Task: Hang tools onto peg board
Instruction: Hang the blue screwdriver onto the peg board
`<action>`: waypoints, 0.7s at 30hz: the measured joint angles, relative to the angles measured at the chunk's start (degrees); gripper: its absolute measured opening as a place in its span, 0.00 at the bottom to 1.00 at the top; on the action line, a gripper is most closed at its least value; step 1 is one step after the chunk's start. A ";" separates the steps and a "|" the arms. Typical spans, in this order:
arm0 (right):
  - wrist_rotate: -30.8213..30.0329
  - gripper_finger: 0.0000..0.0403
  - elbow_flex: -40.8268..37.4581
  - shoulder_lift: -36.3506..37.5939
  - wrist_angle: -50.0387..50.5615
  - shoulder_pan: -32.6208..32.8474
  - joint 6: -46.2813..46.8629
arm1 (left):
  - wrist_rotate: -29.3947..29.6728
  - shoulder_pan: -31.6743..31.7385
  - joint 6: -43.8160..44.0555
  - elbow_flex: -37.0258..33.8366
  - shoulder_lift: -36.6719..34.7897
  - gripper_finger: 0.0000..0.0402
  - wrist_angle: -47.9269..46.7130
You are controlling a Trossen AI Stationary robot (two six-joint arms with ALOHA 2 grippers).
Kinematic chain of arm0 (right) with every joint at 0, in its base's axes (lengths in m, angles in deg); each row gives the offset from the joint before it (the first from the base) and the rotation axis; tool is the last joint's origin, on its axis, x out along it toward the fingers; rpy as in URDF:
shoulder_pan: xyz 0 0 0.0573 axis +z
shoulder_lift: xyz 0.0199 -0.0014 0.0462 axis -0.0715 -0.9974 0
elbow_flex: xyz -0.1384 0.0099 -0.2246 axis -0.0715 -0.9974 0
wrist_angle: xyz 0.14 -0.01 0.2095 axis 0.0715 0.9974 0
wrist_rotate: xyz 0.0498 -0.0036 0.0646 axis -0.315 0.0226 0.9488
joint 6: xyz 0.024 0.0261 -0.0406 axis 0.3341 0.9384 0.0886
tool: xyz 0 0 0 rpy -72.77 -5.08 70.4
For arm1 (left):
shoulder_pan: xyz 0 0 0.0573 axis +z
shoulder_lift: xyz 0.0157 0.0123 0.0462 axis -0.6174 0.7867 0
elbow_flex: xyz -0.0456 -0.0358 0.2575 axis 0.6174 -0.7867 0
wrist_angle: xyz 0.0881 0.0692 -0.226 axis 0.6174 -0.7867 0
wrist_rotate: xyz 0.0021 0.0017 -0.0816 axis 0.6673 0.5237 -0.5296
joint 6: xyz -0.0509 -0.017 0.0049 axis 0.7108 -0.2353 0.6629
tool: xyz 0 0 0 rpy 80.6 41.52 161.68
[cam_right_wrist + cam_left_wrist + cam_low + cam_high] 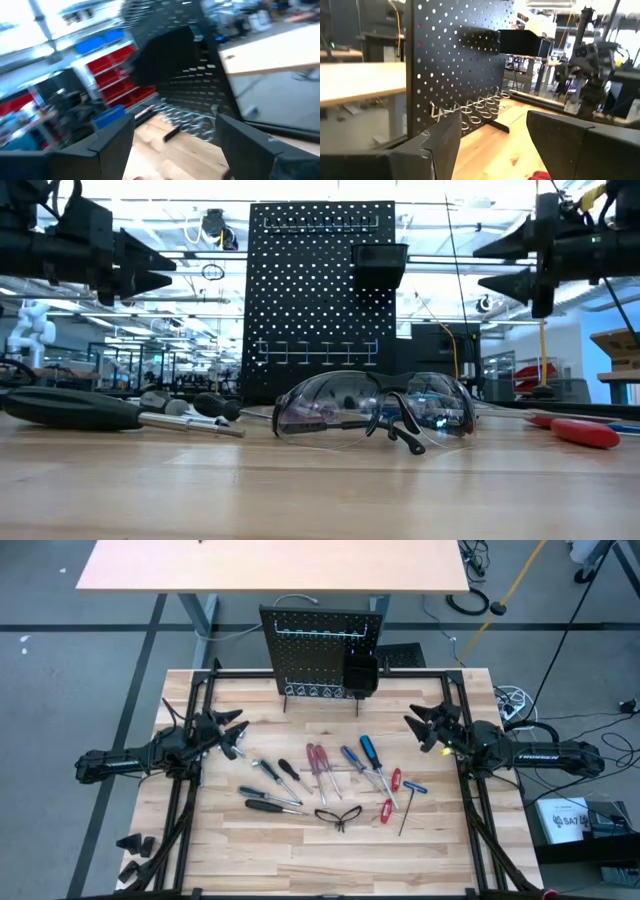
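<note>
Pale wooden planks make up the surface (300, 850), and every tool lies flat on it, none yet hung. At nine o'clock the left gripper (236, 733) hovers above the wood with its fingers spread and nothing between them. Just inward of it lie the black-handled screwdrivers (270, 798), then the red-handled screwdrivers (318, 762) at centre, the glasses (338, 814) toward six o'clock, the blue-handled screwdrivers (368, 752) the other red-handled tools and the blue T-handled hex key. The peg board (320, 650) stands upright at twelve o'clock, its row of pale hooks (475, 106) low on the face and its bin (360, 674) on the right side. At three o'clock the right gripper (418, 730) hovers too, fingers apart and empty.

The step in hand looks like a first pick. Each arm would do best taking the tool nearest it, gripping the handle squarely across its width so the shaft hangs straight, then lifting clear before swinging toward the hooks, so neighbours are not dragged.
</note>
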 joint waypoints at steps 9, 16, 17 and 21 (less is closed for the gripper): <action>6.04 0.67 3.01 -2.26 -2.54 -0.06 -7.07 | -7.28 0.02 -5.63 9.30 4.58 0.57 0.44; 6.05 0.67 18.44 -11.77 16.30 -0.06 -9.78 | -7.90 0.00 -10.00 22.31 18.12 0.57 -5.94; 6.05 0.67 20.79 -13.47 18.93 -0.06 -11.23 | -8.71 0.00 -10.00 23.79 20.35 0.57 -7.08; 7.61 0.67 27.80 -19.16 22.82 0.09 -18.60 | -12.43 -0.04 -7.56 27.87 28.00 0.57 -10.63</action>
